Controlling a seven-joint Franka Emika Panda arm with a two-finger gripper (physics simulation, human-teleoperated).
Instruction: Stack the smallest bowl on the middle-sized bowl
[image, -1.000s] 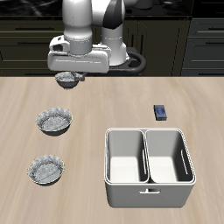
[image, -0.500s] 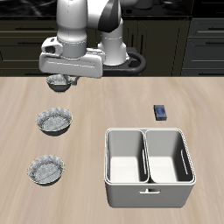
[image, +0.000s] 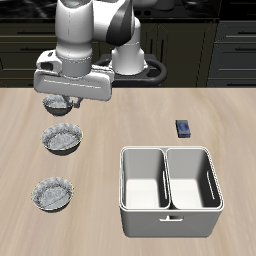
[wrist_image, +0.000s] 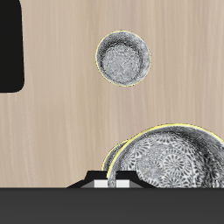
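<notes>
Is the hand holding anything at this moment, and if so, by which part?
Yes. The hand is shut on the smallest bowl, pinching it at its yellow-edged rim.

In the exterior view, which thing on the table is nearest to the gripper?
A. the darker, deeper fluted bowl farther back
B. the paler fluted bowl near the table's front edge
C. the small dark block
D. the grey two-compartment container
A: the gripper, with the smallest bowl in it, hangs just behind the darker bowl; the middle-sized bowl, the container and the block lie farther off.
</notes>
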